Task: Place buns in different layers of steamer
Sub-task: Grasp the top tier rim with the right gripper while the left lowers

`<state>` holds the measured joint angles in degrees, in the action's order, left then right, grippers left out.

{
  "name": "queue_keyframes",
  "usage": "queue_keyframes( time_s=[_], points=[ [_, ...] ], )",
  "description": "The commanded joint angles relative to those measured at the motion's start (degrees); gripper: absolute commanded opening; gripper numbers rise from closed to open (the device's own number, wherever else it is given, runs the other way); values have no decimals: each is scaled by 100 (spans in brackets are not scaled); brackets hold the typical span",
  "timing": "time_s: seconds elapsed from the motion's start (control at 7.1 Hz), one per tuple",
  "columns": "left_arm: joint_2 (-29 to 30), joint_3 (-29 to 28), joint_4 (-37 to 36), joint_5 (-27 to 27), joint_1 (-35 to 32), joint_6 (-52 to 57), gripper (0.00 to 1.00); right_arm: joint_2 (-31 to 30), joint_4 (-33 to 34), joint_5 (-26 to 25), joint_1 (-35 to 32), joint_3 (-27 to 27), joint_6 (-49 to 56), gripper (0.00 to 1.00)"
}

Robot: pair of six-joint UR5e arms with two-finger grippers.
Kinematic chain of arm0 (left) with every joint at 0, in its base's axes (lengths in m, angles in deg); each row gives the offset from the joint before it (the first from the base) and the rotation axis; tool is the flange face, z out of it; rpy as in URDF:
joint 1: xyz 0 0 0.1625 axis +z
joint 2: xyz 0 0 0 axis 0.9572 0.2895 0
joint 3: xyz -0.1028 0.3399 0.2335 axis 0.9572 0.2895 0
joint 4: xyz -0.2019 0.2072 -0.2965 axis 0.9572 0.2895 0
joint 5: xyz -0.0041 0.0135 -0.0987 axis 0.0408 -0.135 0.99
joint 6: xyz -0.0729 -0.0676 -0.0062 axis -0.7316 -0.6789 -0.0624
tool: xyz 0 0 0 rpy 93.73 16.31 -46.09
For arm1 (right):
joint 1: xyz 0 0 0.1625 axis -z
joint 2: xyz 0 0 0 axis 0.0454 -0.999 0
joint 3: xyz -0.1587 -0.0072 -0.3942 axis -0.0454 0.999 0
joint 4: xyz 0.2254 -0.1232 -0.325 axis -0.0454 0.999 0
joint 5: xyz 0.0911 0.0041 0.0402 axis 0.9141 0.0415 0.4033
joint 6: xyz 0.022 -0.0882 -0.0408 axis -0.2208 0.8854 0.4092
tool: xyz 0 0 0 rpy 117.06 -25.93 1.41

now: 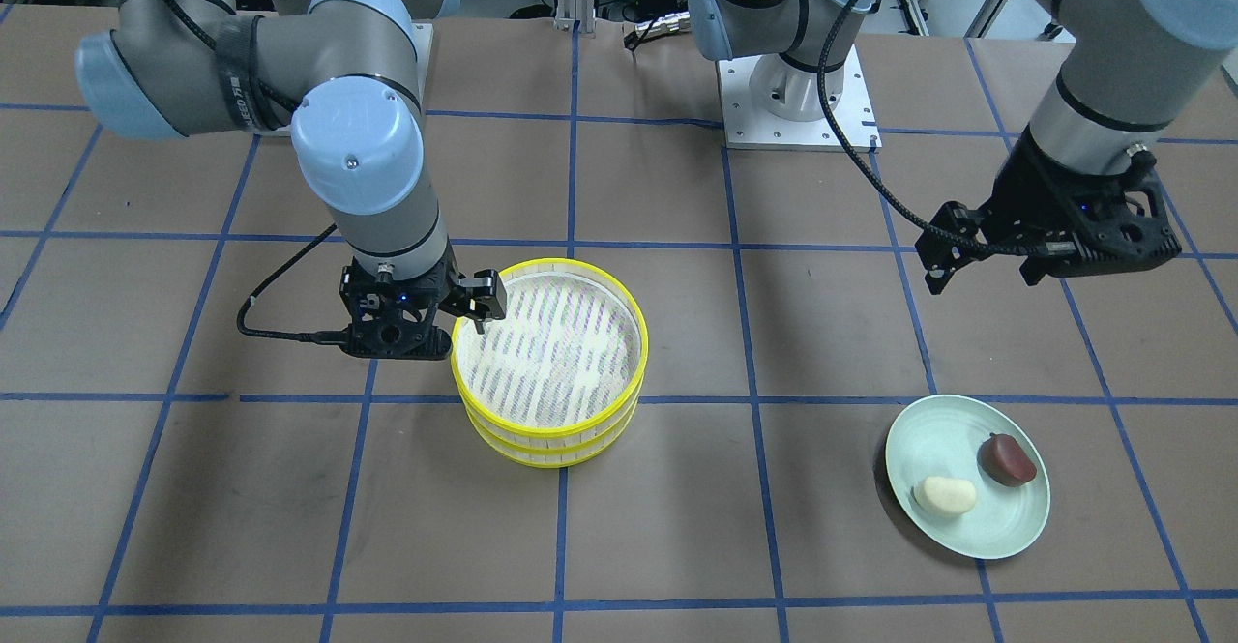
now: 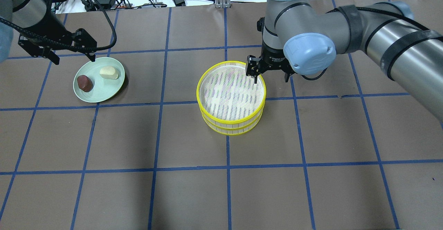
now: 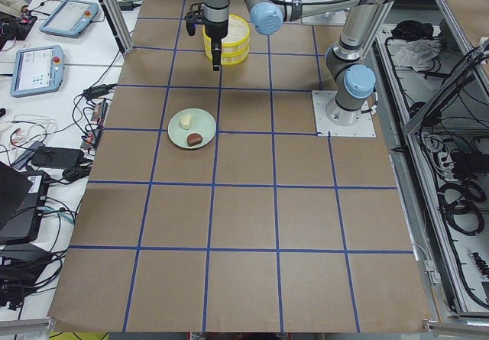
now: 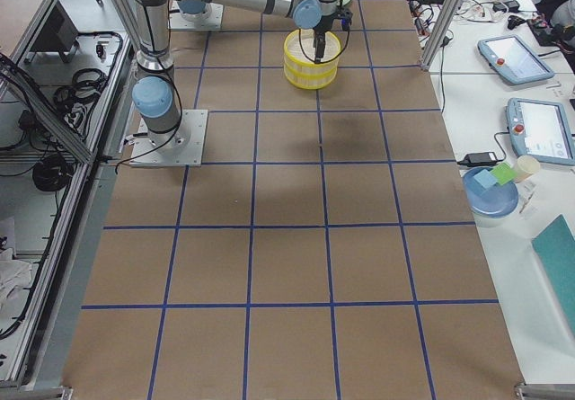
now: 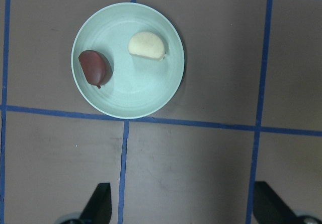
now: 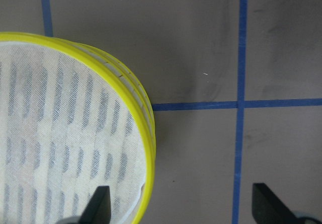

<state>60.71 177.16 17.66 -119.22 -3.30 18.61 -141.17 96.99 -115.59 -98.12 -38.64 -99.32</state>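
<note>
Hovers right gripper above top steamer layer rim, jaws apart; hovers left gripper beside plate edge, jaws apart, well apart from that layer.

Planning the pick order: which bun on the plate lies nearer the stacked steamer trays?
The cream-white bun; the reddish-brown bun sits farther across the plate.

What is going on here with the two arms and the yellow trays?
The top layer of the steamer sits stacked on the lower layer. The right gripper is open above the top layer's rim. The left gripper hangs open over the table beside the pale green plate, where the cream bun and the dark bun lie. No bun is in the steamer yet.
</note>
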Motion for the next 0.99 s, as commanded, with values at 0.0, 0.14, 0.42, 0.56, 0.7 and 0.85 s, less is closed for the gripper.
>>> queue_keyframes(
  time_s=[0.0,0.14,0.42,0.56,0.7,0.85],
  points=[
    [578,46,-673,41,45,710,100,253,77,131,-9,-47,-32,82],
    [850,46,-1040,59,54,1420,100,271,77,79,-1,-47,-32,73],
    [1291,37,-1114,59,254,2784,100,377,86,78,0,-47,-32,58],
    [1432,46,-1158,77,473,3320,100,395,86,78,0,-47,-32,54],
    [1520,46,-1211,207,545,3682,100,395,86,87,0,-47,-41,45],
    [1712,37,-1289,270,555,3833,100,395,69,87,0,-38,-58,27]
  ],
)
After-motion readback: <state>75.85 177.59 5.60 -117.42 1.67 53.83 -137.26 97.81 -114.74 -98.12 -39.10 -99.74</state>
